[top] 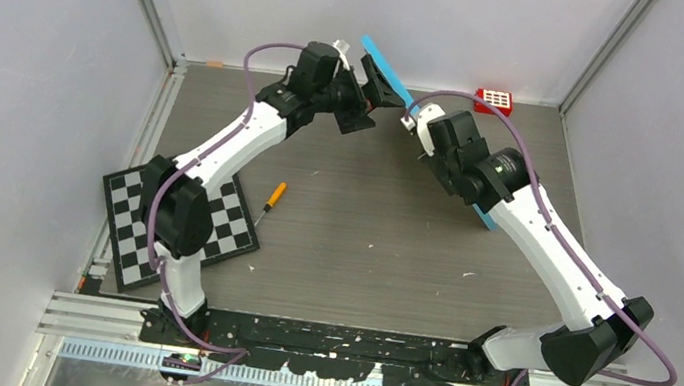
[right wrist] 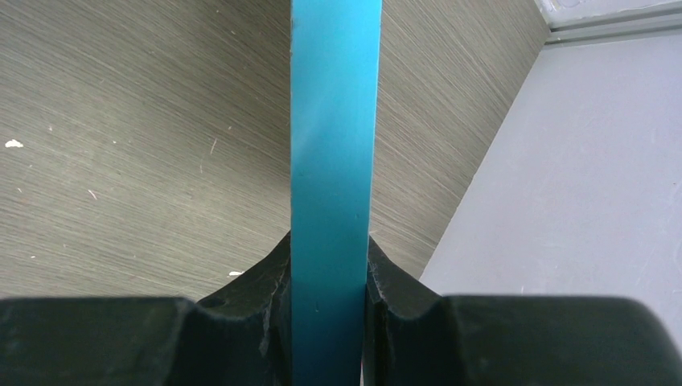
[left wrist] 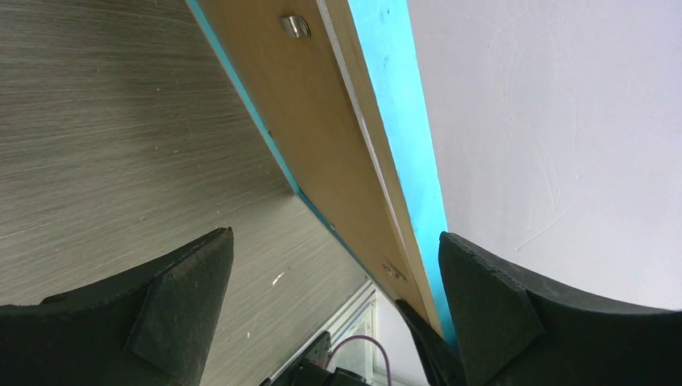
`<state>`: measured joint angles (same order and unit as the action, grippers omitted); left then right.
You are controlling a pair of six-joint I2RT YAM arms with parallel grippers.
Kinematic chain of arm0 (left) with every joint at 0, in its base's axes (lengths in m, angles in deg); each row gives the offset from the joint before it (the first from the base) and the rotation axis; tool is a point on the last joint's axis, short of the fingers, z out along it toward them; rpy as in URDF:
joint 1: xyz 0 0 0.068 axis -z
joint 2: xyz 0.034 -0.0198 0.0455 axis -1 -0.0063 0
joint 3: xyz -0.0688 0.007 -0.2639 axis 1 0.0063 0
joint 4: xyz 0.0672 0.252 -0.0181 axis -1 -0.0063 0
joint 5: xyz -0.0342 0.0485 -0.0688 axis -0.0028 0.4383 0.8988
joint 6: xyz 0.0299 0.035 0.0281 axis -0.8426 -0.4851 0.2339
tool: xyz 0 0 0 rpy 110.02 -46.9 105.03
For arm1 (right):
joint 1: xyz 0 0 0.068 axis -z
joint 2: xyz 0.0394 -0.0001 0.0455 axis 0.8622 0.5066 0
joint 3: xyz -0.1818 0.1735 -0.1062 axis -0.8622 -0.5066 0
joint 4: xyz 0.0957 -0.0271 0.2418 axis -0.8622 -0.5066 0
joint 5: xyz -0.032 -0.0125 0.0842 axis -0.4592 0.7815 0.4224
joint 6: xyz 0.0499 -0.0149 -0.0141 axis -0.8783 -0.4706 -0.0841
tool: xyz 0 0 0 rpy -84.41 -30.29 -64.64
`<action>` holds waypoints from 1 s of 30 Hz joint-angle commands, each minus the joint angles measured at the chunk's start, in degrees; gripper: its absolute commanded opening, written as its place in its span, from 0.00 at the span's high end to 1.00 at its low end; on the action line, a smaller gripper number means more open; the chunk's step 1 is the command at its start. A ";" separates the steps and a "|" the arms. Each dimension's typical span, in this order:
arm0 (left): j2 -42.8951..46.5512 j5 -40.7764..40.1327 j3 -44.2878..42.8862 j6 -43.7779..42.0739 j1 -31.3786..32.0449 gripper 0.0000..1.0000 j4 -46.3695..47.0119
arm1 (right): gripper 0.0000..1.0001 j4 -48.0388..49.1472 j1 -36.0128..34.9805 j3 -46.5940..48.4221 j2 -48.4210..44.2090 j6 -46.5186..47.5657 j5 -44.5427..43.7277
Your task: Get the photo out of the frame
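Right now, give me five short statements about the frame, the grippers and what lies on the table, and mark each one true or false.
1. The right gripper is shut on the blue edge of the frame. True.
2. The left gripper is clamped on the frame. False: its jaws stand wide open, and the frame's edge passes between them, close to one finger.
3. The frame lies flat on the table. False: it is held up on edge.
4. The orange-handled screwdriver lies on the table, apart from both grippers. True.
5. The chequered board lies beneath the right arm. False: it lies beneath the left arm.
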<state>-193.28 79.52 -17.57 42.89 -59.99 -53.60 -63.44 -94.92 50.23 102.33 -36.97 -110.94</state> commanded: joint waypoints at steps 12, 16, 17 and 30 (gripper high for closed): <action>-5.10 -3.84 -9.07 1.07 0.84 0.01 1.99 | 0.99 -1.43 -4.34 -0.25 -0.75 -2.79 7.48; -5.13 -3.77 -8.20 1.78 0.94 0.11 1.26 | 0.99 -1.54 -5.74 -0.15 0.07 -3.05 9.35; -5.03 -3.70 -7.92 1.75 0.89 0.14 1.04 | 0.99 -1.61 -5.88 -0.09 0.24 -3.11 10.05; 1.26 -0.90 1.64 0.28 -0.52 0.59 -1.71 | 0.82 -4.16 -7.08 -1.33 -0.07 -3.66 21.22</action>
<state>-197.10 77.51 -19.54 44.74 -59.97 -54.10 -64.29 -100.38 49.38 102.41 -40.46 -103.72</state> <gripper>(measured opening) 0.464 0.335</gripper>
